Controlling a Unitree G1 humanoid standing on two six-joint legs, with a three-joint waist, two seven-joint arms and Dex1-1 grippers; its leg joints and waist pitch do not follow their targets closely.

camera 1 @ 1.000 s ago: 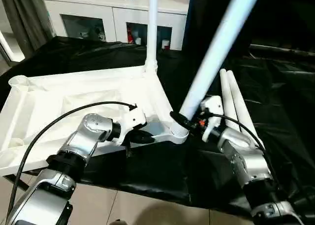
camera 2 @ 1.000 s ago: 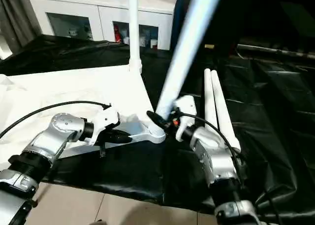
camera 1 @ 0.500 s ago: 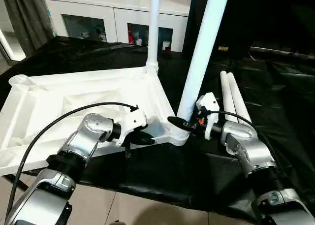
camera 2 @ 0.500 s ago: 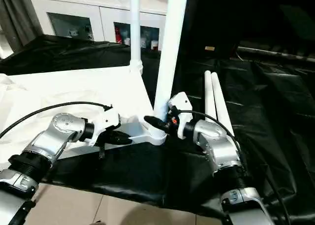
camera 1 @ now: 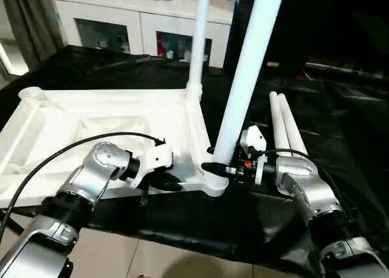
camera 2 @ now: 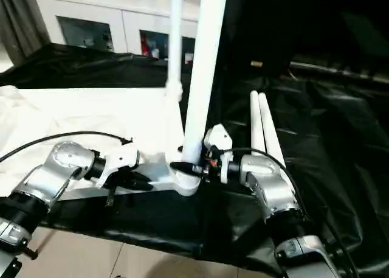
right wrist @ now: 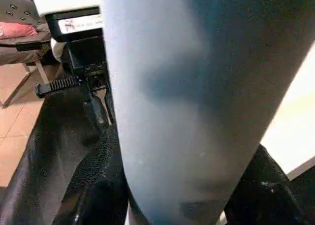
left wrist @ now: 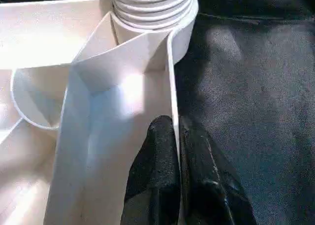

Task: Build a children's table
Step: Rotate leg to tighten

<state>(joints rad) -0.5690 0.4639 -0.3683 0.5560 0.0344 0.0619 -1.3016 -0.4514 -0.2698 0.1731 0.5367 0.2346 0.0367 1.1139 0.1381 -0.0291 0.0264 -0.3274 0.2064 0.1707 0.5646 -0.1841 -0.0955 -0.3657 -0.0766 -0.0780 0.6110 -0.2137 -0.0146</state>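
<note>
So the tabletop (camera 1: 109, 117) is lying upside down on the black sheet (camera 1: 340, 126), ribbed underside facing up, all white plastic with round sockets at the corners. One leg (camera 1: 199, 41) is already standing upright in the far corner socket. A second leg (camera 1: 243, 83) is planted in the near corner socket (camera 1: 214, 182), leaning just a bit, and it reads slightly bluish next to the rest. Two more legs (camera 1: 284, 129) lie side by side on the sheet just beside the right arm.

The right gripper (camera 1: 220, 168) is clamped around the base of that near leg, right above the socket, fingers wrapped on either side of the tube. The left gripper (left wrist: 178, 151) has its two black fingers pinched on the thin upright wall of the tabletop's near edge, one finger each side of the rim, close to the same corner.

Behind it all there's a white cabinet (camera 1: 140, 22) with glass doors.
</note>
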